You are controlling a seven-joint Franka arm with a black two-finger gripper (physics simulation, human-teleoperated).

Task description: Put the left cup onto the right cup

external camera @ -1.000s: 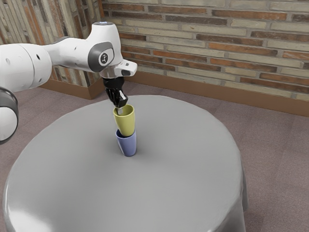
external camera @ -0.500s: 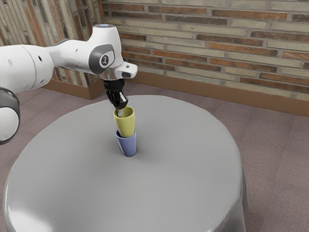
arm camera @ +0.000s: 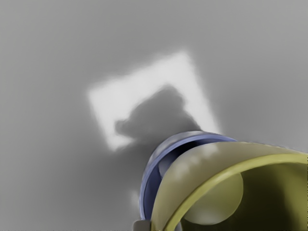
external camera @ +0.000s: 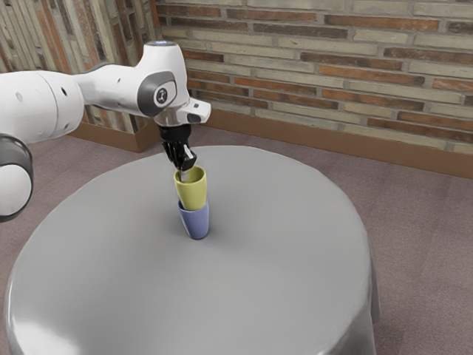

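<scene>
Yellow cup [external camera: 191, 190] has sunk a bit deeper into the blue cup [external camera: 194, 223], near the middle of the table [external camera: 295, 266]. Your gripper [external camera: 185, 161] still pinches the yellow rim at 11 o'clock. You look nearly done; letting go seems next

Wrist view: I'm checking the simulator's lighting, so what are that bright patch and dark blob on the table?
Wrist view: a bright four-sided patch of light on the grey table, with a dark lobed shadow inside it reaching the blue cup, in which the yellow cup sits. Exterior view: the table has a soft pale sheen near its front edge.
</scene>
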